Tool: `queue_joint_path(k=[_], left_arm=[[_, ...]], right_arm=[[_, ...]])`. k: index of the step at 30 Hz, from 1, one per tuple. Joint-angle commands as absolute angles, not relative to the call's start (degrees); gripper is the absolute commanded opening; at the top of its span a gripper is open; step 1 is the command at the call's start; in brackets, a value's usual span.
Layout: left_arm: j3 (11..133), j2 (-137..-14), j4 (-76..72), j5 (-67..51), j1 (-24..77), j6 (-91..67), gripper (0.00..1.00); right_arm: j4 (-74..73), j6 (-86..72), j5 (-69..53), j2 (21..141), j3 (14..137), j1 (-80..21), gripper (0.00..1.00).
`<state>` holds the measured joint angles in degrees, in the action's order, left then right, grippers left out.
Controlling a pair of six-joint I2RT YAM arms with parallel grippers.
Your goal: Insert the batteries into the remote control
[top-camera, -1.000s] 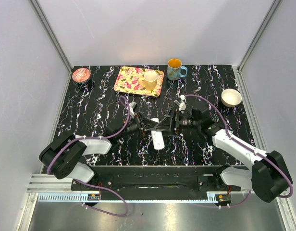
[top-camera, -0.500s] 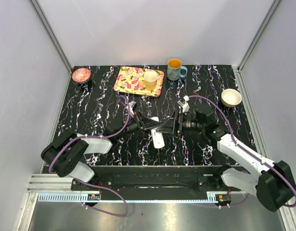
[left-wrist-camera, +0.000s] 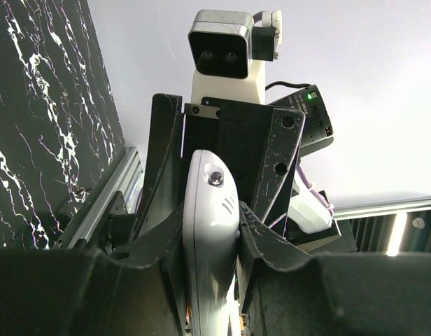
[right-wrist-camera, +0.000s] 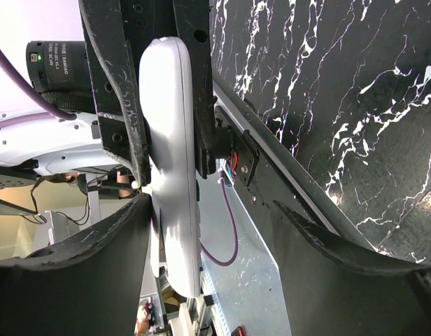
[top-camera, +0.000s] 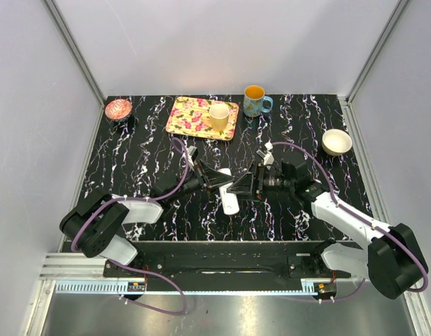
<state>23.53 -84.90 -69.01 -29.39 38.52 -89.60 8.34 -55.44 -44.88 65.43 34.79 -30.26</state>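
The white remote control [top-camera: 230,202] is clamped upright between the fingers of my left gripper [top-camera: 226,185], a little above the table. In the left wrist view the remote [left-wrist-camera: 210,231] fills the gap between my fingers [left-wrist-camera: 271,245]. My right gripper [top-camera: 249,184] faces the left one, open, with the remote between its fingers. In the right wrist view the remote [right-wrist-camera: 172,140] stands just beside my left finger [right-wrist-camera: 82,280], with the other finger [right-wrist-camera: 355,266] far off it. I see no batteries in any view.
A flowered tray [top-camera: 191,119] with a cream cup [top-camera: 218,115] stands at the back. A blue mug [top-camera: 255,101] is beside it, a white bowl [top-camera: 336,142] is at the right, and a copper bowl [top-camera: 118,109] is at the back left.
My right gripper has shifted slightly left, closer to the remote, and the right arm has moved a little. The left gripper keeps hold of the remote.
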Motion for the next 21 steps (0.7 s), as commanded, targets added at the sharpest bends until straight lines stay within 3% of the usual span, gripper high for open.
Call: queue_joint_path(k=[1,13,21], left_arm=[[24.34,-84.11,-76.2,-31.11,38.58,-91.05,0.0],[24.87,-84.02,-75.32,-31.73,38.67,-90.7,0.0],[24.87,-83.76,-67.24,-30.15,38.58,-87.45,0.0]], right_arm=[[10.55,-55.81,-44.74,67.23,35.16,-29.79,0.7],[11.16,-55.63,-45.61,69.87,35.33,-29.71,0.71],[6.34,-53.71,-45.7,68.3,39.1,-29.71,0.74]])
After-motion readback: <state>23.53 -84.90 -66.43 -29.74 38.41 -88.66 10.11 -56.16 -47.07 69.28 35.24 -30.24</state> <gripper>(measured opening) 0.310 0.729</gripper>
